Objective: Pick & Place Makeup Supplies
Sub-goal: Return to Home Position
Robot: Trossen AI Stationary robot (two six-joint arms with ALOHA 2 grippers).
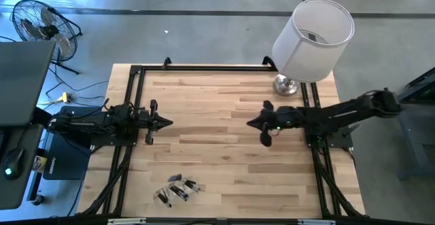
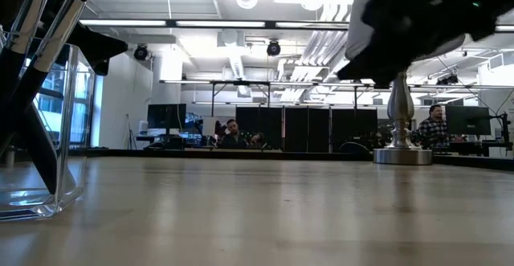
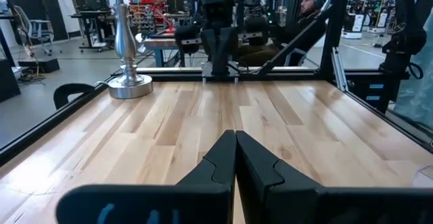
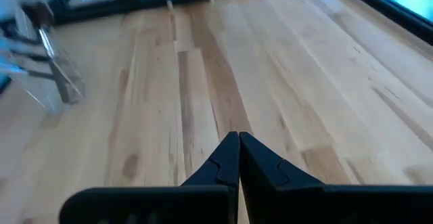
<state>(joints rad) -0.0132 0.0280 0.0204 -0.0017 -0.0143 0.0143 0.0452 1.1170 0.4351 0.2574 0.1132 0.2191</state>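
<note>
**While both claws stand shut and empty, the brushes sit in the organizer**

Since no loose brush shows anywhere on the surface [image 1: 217, 157], the picking and placing is judged complete, with only the parking of the arms left.

- Left claw [image 1: 165, 122]: fingers pressed together, holding nothing. It hangs well apart from the lamp [image 1: 314, 38], across the width of the surface from it.
- Right claw [image 1: 250, 124]: fingers likewise pressed together and empty. It is near the lamp's base, on the side facing the far arm.
- Makeup brushes [image 2: 36, 149]: gathered in the clear organizer [image 2: 71, 113], which stands far from the lamp, at the opposite long edge. In the low view the handles stand up at a lean, tips uppermost.

Governing relation: the organizer lies off to one side of both claws, away from the lamp, and the left claw is the nearer. Neither claw points at it. A retreat, in my judgement, carries little risk of striking it.
</note>
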